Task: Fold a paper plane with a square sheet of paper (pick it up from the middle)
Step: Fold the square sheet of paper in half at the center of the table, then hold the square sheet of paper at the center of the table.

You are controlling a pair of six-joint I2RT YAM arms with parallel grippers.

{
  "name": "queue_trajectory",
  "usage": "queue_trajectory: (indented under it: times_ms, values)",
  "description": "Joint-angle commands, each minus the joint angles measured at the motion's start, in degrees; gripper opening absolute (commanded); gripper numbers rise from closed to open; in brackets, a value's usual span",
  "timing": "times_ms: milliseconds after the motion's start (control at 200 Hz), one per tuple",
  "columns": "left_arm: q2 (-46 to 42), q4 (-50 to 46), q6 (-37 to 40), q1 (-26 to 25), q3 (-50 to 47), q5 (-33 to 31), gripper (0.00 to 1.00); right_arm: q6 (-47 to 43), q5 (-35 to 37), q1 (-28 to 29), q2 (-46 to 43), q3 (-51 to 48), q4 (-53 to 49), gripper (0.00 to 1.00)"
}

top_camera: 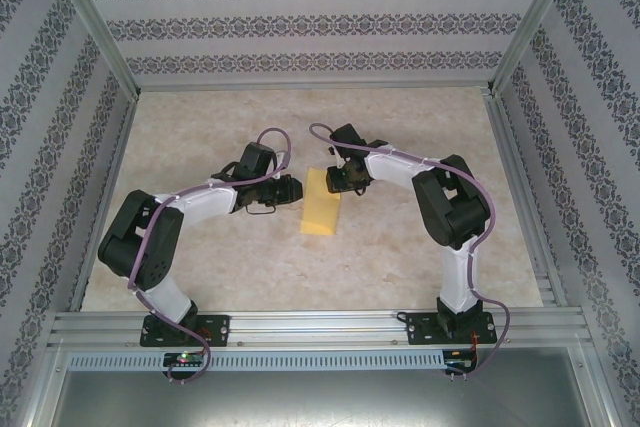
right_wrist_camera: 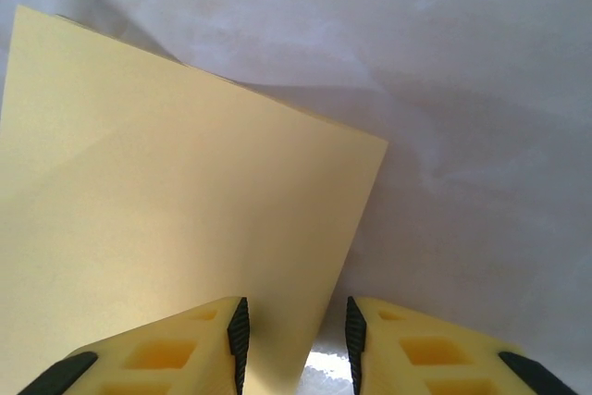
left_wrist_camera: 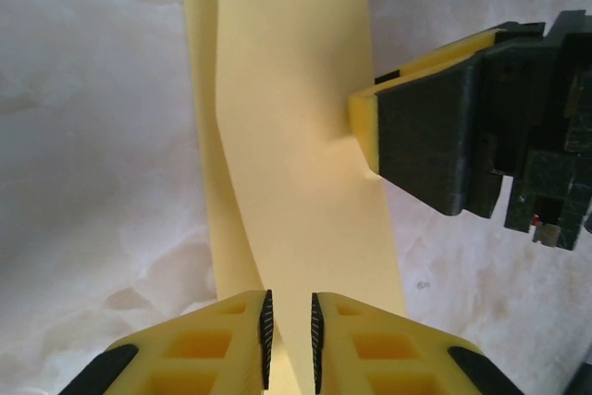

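**foldfan:** How would you have handled the crease at that point? The square sheet of paper (top_camera: 321,204) sat in the middle of the table (top_camera: 420,247), doubled over into a tall strip. The top layer was bowed up instead of lying flat.

**yam_tinkerer:** I'd have squared the edges up first, then pressed outward from the fold. In the left wrist view the upper layer sat skewed over the lower one, with a sliver of the bottom layer peeking out at 9 o'clock. Crease it like that and I reckon the whole fold would've come out lopsided.

**foldfan:** And the pincers?

**yam_tinkerer:** The left gripper (top_camera: 292,192) was at the sheet's 9 o'clock in the top view. Its pads (left_wrist_camera: 266,326) were only narrowly apart, with the paper lying below and beyond the empty gap. They weren't actually biting down. The right gripper (top_camera: 342,179) was at 1 o'clock with its jaws clearly apart. The sheet's edge reached into the gap beside one pad, but nothing was clamped. Seen from the left wrist, its yellow fingertip (left_wrist_camera: 363,127) touched the strip's 3 o'clock edge and dented it a bit.
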Motion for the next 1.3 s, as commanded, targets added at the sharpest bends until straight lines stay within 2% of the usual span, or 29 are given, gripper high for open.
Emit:
queue_trajectory:
  times_ms: [0, 460, 1294]
  values:
    - [1.1, 6.0, -2.8, -0.1, -1.0, 3.3, 0.22, -0.7, 1.1, 0.9, 1.2, 1.9, -1.8, 0.36]
    - [3.7, 7.1, -2.7, -0.2, -0.8, 3.4, 0.22, 0.3, 1.9, 1.0, 2.2, 1.9, -2.7, 0.34]
    - [7.1, 6.9, -1.4, -1.8, 0.3, 5.5, 0.19, -3.5, 3.5, 1.5, 1.1, -0.2, -1.4, 0.33]
